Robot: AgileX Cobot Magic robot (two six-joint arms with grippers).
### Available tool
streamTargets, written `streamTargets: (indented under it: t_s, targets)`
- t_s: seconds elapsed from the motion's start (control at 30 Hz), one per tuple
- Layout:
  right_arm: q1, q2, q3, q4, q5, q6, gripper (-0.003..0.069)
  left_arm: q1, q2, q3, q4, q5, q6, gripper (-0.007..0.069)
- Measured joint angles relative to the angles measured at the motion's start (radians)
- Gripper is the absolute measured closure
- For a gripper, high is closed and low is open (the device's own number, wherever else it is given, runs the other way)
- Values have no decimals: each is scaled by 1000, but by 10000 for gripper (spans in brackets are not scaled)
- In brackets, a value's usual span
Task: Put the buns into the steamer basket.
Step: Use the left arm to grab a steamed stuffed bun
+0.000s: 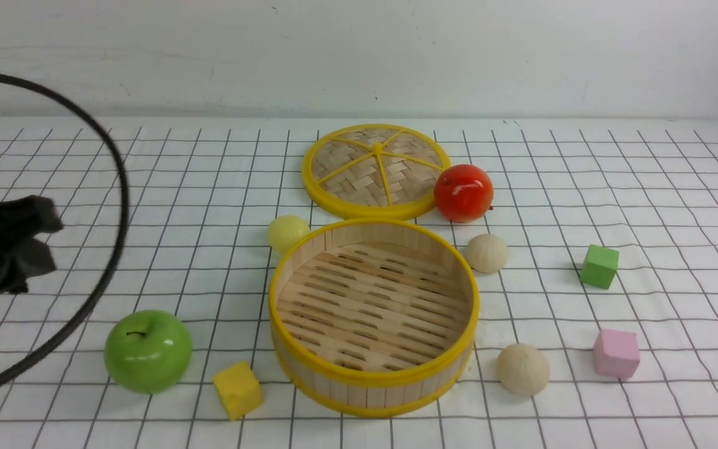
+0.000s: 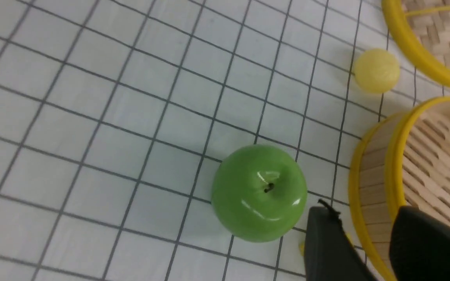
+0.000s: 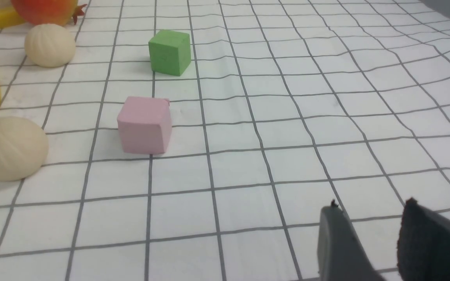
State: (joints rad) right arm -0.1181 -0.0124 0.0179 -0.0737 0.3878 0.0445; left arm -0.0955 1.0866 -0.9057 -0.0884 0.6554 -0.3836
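Observation:
The steamer basket (image 1: pixel 371 378) stands empty in the middle of the checked cloth. A smooth pale yellow bun (image 1: pixel 287 232) lies just behind its left rim. One beige pleated bun (image 1: pixel 487 252) sits at its far right and another (image 1: pixel 523 369) at its near right, both on the cloth. My left gripper (image 1: pixel 47 243) hangs open at the far left edge, well away from the buns. In the left wrist view its jaws (image 2: pixel 365 218) are apart above the basket's wall (image 2: pixel 373 168), holding nothing. My right gripper (image 3: pixel 371 208) is open over bare cloth, apart from both beige buns (image 3: pixel 10 148).
The woven lid (image 1: pixel 374 169) lies flat behind the basket with a red pomegranate (image 1: pixel 463 193) beside it. A green apple (image 1: pixel 148 351) and a yellow cube (image 1: pixel 237 389) sit at the front left. On the right are green (image 1: pixel 599 266) and pink (image 1: pixel 616 353) cubes. A black cable (image 1: pixel 123 187) arcs at left.

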Motion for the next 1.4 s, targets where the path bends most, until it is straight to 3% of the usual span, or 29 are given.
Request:
streamTargets:
  t_s: [0.23,0.47,0.73,1.4]
  targets:
    - [0,0,0,0,0,0,420,-27,329,-250,-140,13,185,386]
    - [0,0,0,0,0,0,420,-158,679,-593,-86,51,195,386]
    - [0,0,0,0,0,0,420,-196,982,-858,-81,52,195,386]
    - [0,0,0,-1,0,0,420,-196,1191,-953,-45,-70,196,386]
